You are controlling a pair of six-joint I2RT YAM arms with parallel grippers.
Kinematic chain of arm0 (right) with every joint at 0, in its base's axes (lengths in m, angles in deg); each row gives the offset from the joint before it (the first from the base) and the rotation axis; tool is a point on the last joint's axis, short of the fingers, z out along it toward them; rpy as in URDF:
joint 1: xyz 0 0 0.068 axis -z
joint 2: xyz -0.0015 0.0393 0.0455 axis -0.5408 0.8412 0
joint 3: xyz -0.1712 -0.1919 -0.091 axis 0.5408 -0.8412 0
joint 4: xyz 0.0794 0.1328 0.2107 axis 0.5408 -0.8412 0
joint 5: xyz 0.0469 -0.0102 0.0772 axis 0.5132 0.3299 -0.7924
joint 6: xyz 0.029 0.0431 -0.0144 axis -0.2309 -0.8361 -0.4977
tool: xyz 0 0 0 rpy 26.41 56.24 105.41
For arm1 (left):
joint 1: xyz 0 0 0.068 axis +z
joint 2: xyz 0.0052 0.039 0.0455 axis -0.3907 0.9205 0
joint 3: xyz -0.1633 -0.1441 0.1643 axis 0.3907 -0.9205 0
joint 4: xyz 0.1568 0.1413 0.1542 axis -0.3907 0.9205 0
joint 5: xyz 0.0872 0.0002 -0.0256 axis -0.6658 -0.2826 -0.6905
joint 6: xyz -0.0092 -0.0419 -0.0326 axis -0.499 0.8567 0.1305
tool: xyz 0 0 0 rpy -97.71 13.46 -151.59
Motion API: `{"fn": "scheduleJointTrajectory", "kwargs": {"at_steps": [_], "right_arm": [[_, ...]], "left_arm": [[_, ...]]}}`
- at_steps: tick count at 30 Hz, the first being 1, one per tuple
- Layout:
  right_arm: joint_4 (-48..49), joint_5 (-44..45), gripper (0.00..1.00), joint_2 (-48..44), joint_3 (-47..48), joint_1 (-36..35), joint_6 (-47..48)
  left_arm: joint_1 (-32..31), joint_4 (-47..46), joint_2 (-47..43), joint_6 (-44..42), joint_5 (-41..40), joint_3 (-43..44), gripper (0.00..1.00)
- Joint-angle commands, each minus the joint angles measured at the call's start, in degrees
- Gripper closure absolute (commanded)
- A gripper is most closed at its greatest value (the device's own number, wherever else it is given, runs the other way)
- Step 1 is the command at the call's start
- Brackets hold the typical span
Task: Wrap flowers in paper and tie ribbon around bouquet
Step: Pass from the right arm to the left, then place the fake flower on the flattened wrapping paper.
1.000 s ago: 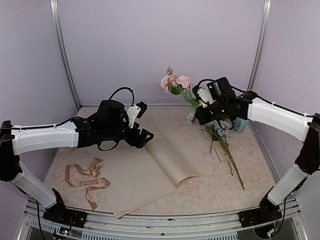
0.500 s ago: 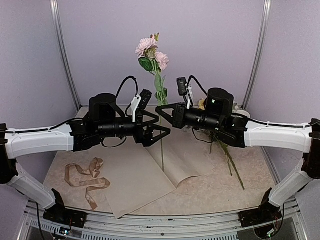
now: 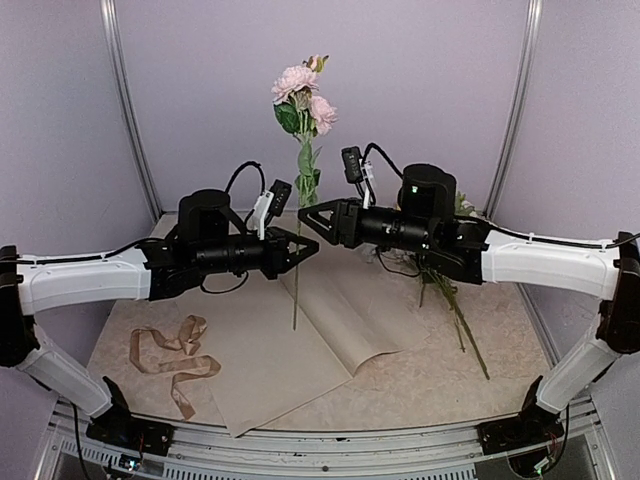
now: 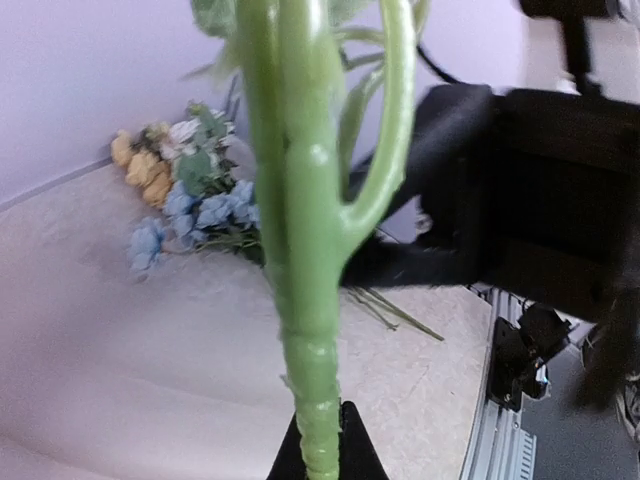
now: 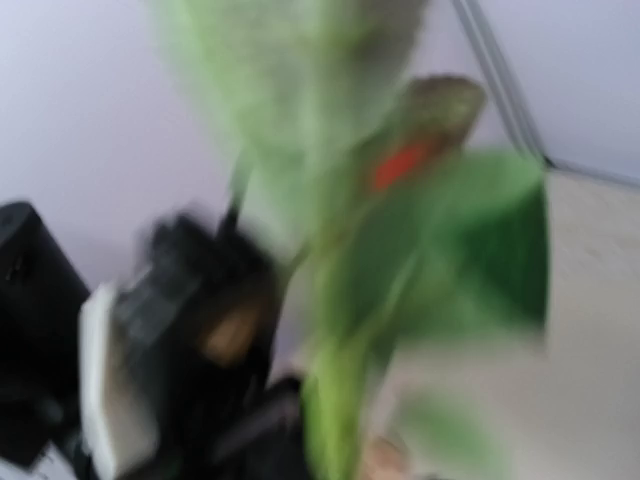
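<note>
Over the pale marbled table [image 3: 430, 372], the left gripper [image 3: 298, 247] clenches the tall pink-bloomed, green-stemmed artificial flower [image 3: 296, 82] low down; whether the right gripper [image 3: 312, 225] has released is unclear, and the top-heavy flower may tip.

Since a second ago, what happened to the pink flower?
The right gripper carried the pink flower from the flower pile to the middle, upright over the paper. The left gripper closed on its stem. Whether the right let go is unclear. Paper, ribbon and pile stayed put.

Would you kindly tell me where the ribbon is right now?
In the top view, the ribbon lies loosely curled on the table at the near left, just beside the paper's left edge.
</note>
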Motion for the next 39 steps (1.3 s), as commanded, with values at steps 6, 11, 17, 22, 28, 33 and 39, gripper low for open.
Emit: {"fn": "scheduleJointTrajectory", "kwargs": {"at_steps": [6, 11, 17, 22, 28, 33, 39], "right_arm": [[-48.0, 18.8, 0.22, -8.7, -4.5, 10.8, 1.2], [-58.1, 23.8, 0.00, -8.4, -11.3, 14.6, 1.0], [-59.0, 21.2, 0.07, 1.2, -11.7, 14.7, 3.2], [-50.0, 11.4, 0.14, 7.9, -13.1, 14.6, 4.0], [-47.6, 9.3, 0.17, 13.4, -10.1, 13.9, 4.2], [-57.2, 28.1, 0.12, 16.0, -8.8, 13.3, 2.2], [-60.8, 34.9, 0.06, 15.3, -14.1, 13.4, -0.9]], "left_arm": [[15.6, 1.8, 4.3, 14.1, -1.5, -5.6, 1.00], [18.9, 6.5, 14.3, 13.0, -2.9, -0.2, 1.00], [19.7, 7.6, 25.8, 14.8, -1.1, 5.4, 1.00], [19.5, 7.4, 30.6, 15.2, -0.9, 6.3, 1.00], [19.6, 8.0, 32.2, 14.3, -1.4, 5.6, 1.00], [19.3, 8.2, 34.7, 14.4, 0.0, 7.1, 1.00], [19.2, 8.7, 35.7, 13.6, 1.2, 9.8, 0.99]]}}
